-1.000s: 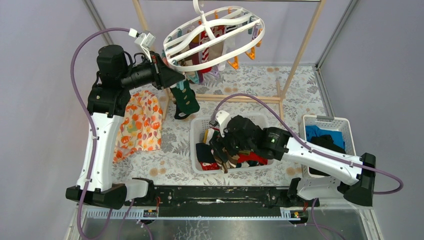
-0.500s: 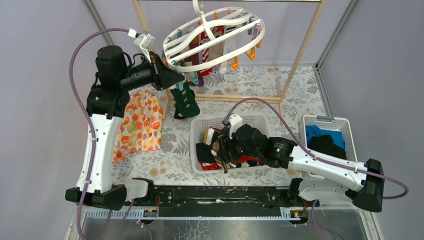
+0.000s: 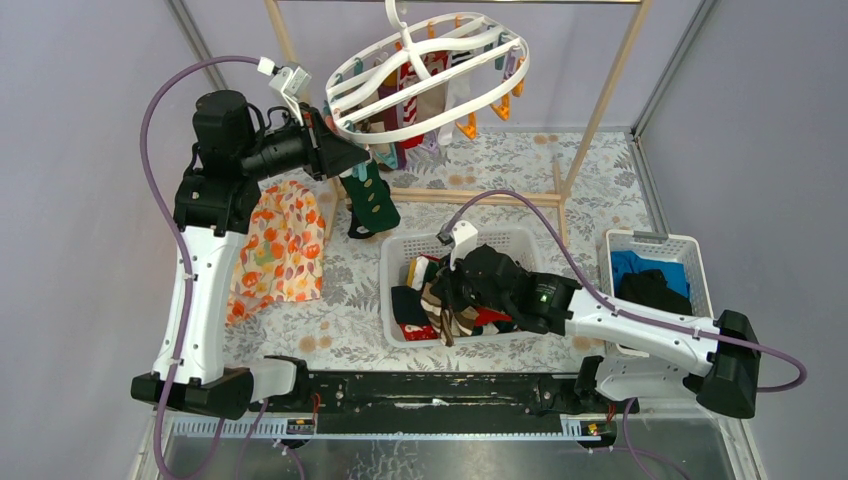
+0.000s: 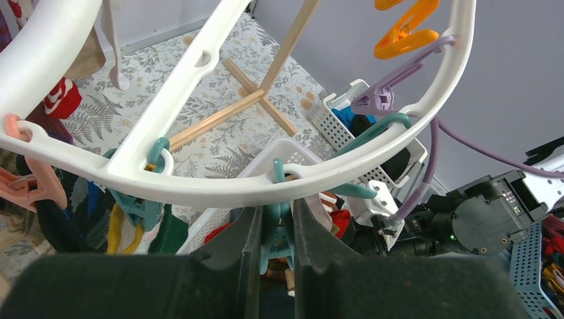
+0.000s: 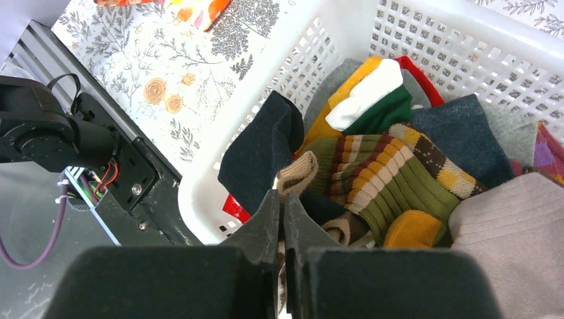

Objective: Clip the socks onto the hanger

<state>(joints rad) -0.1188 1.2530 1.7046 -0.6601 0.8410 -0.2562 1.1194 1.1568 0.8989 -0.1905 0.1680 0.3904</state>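
The white oval hanger (image 3: pixel 478 100) hangs at the back with several socks clipped under it, a dark green sock (image 3: pixel 370 200) lowest. My left gripper (image 3: pixel 362 155) reaches under its near rim (image 4: pixel 199 189), shut on a teal clip (image 4: pixel 278 232) dangling there. More socks lie piled in the white basket (image 3: pixel 395 260). My right gripper (image 5: pixel 281 203) is down in that pile, shut on the tan cuff of a brown sock (image 5: pixel 297 176), between a navy sock (image 5: pixel 259 153) and a green striped sock (image 5: pixel 386 179).
An orange floral cloth (image 3: pixel 280 250) lies at the left. A second basket (image 3: pixel 655 240) at the right holds blue and black clothes. The pale wooden rack's foot bar (image 3: pixel 470 197) crosses behind the sock basket. Orange (image 4: pixel 406 33) and purple (image 4: pixel 379 100) clips hang on the far rim.
My right gripper has gone from wide open to shut on the tan sock cuff in the basket, and the right arm has shifted slightly. The left arm has stayed on the clip.
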